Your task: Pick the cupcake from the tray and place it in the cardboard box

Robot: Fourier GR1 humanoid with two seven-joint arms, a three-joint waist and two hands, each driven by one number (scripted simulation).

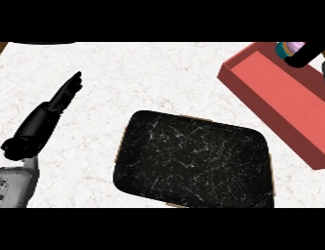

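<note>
- we see our right hand (303, 54) at the top right of the head view, reaching over the far corner of the red rectangular cardboard box.
- the small cupcake with pale blue and pink frosting (289, 47) shows at that same far corner of the box, and only a sliver of it shows beside the black fingers.
- the right hand touches or overlaps the cupcake, but most of the hand is cut off by the edge of the view, so we cannot tell whether its fingers are apart or closed round the cake.
- we cannot tell whether the cupcake is already lifted or in a grasp: the view there is poor.
- the dark, scratched rounded-square container with tan cardboard edges (193, 161) lies in the middle of the white marbled counter (122, 73), near the box's closest corner; we take it to be the tray, and nothing shows inside it.
- our left hand (65, 93) rests at the left over the counter, fingers straight and together, holding nothing, well apart from both the tray and the box.
- what is left, as we read it: get the cupcake into the red box and let it go, though we cannot tell how much of that is already done.
</note>
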